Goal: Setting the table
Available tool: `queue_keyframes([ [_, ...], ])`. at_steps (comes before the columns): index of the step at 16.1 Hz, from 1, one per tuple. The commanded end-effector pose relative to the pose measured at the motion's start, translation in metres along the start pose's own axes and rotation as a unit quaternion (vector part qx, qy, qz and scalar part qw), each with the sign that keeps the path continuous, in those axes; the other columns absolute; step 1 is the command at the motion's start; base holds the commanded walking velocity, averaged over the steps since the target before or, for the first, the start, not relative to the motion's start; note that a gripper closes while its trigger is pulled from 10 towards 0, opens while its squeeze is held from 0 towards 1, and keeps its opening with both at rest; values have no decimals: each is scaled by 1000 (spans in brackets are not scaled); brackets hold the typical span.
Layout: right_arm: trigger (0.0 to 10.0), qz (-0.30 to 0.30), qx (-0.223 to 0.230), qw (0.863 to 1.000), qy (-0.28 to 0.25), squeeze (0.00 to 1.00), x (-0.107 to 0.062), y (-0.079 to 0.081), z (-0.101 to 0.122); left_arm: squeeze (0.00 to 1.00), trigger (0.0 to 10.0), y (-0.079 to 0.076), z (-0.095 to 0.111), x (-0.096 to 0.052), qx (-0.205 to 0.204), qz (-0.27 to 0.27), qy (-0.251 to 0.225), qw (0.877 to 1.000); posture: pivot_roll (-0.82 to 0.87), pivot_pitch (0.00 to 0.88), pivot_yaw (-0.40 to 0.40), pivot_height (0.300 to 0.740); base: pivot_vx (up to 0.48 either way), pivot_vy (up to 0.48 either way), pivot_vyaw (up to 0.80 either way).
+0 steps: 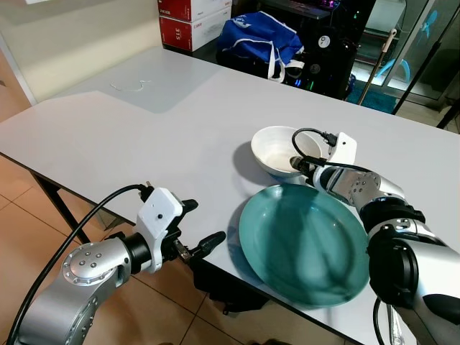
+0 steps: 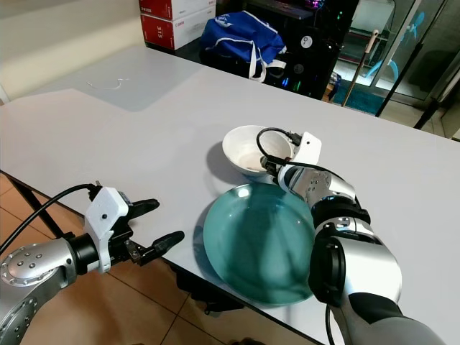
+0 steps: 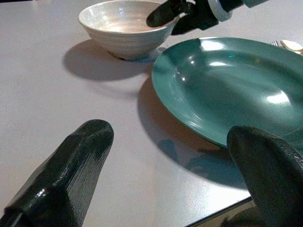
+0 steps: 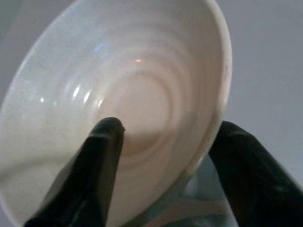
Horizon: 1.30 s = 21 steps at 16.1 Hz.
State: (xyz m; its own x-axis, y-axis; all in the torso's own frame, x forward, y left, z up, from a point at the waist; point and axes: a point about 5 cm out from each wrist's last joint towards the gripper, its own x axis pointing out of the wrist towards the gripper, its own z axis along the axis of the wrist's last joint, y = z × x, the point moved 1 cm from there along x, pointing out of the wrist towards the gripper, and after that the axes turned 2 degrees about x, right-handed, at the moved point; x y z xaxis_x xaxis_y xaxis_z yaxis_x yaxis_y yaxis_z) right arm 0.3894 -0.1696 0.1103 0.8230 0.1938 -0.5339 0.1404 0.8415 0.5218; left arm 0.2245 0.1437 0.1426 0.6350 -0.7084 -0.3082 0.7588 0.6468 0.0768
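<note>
A white ribbed bowl [image 1: 275, 149] stands on the grey table [image 1: 129, 136], just beyond the far rim of a large teal plate [image 1: 305, 244] near the front edge. My right gripper [image 1: 298, 164] is open and straddles the bowl's near rim. In the right wrist view one finger [image 4: 102, 156] is inside the bowl [image 4: 132, 85] and the other finger [image 4: 246, 161] is outside its wall. My left gripper [image 1: 201, 224] is open and holds nothing. It hovers at the table's front edge, left of the plate [image 3: 227, 85], pointing toward the plate and the bowl [image 3: 124, 28].
A pale utensil tip [image 3: 289, 45] lies just beyond the plate's right side. A blue bag [image 1: 255, 36] and red-and-white boxes [image 1: 190, 18] sit past the far edge. A dark object [image 1: 230, 287] lies on the tiled floor under the table's front edge.
</note>
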Motion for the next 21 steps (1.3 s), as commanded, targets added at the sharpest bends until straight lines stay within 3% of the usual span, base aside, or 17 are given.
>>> queue_keyframes([
  [1,0,0,-3,1000,-15,0,-3,1,12,0,10000,-2,3,1,7,-5,-2,1000,32,0,-78,740,0,0,0],
  [15,0,6,10,1000,-12,0,-2,2,10,0,10000,-2,4,2,9,-4,-1,1000,32,0,-80,740,0,0,0],
  [19,0,22,75,996,-45,0,-6,3,25,0,10000,-2,4,2,10,-2,-2,1000,28,0,-80,740,0,0,0],
  [21,0,37,84,994,-64,0,-11,3,39,0,10000,-2,4,2,11,-2,-2,1000,27,0,-80,740,0,0,0],
])
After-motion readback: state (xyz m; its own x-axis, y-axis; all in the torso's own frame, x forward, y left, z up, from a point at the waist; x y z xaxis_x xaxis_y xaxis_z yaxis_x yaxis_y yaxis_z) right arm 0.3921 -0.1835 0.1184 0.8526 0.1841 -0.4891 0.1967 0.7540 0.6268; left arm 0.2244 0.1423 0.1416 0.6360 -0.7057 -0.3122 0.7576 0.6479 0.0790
